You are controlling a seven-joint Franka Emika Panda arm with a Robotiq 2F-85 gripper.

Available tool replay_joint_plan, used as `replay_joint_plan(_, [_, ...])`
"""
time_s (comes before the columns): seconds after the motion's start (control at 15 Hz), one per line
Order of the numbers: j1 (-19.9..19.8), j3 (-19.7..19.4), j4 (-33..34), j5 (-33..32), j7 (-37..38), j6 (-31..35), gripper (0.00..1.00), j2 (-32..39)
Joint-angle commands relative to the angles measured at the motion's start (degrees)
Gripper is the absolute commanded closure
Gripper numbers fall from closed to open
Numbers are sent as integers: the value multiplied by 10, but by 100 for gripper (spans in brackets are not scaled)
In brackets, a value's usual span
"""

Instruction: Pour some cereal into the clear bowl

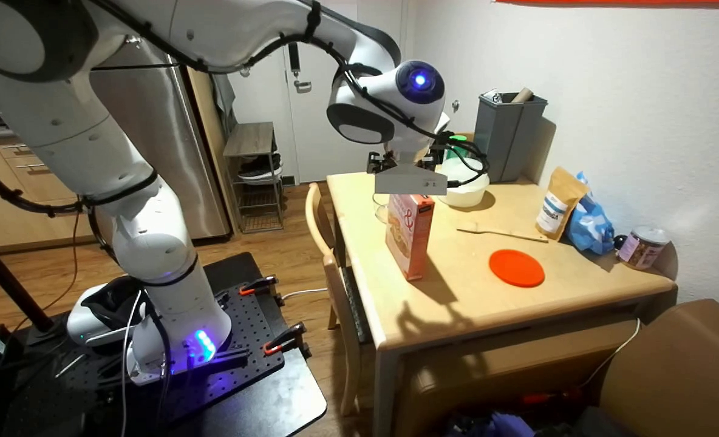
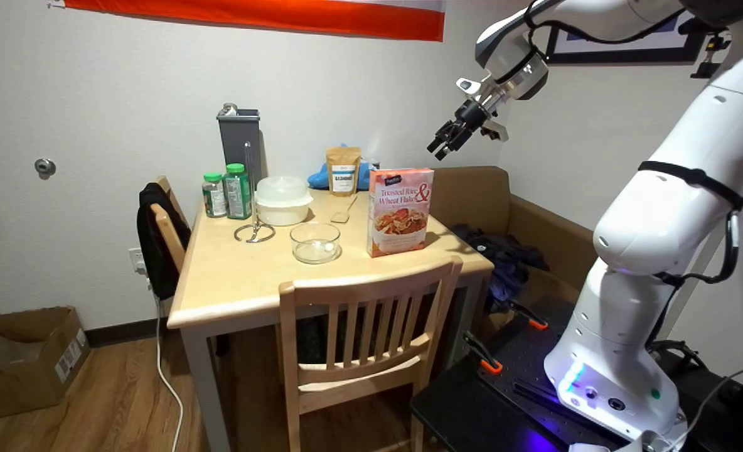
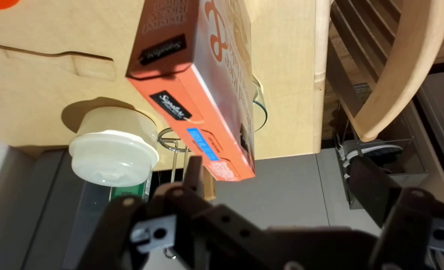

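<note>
Cereal box (image 2: 400, 216) upright on the table (image 2: 240, 282), near the edge faced by the chair (image 2: 371, 282) and toward the corner that this edge shares with the sofa (image 1: 535, 346) side. The bowl (image 2: 315, 246) rests just beside the box, apart from it, set in from the same chair edge and farther from that corner. No cereal is visible in the bowl; in the wrist view the box hides much of it.

Progress: judged from this arrangement, the task is at its outset, the step in hand being the approach to the box. Grasping, lifting, carrying to the bowl and tilting all remain to be done, with the box presumably set down again afterwards. The box top (image 3: 195, 125), seen in the wrist view, appears closed; whether it is sealed cannot be told, and a closed top would prevent pouring.

End effector: the gripper (image 2: 437, 150) hangs higher than the box and, it seems, nearer the sofa edge. Its fingers (image 3: 194, 172) stand wide apart in the wrist view, and nothing is held between them. In an exterior view a plain gap separates the fingertips from the box, so no contact is made.
</note>
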Motion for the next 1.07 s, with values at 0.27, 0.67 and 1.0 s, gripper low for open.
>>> replay_joint_plan(0.27, [-59,22,102,49,-49,-5,0,127])
replay_joint_plan(0.67, [-126,34,198,66,-116,-100,0,209])
replay_joint_plan(1.0, [-168,59,266,52,-157,-243,0,271])
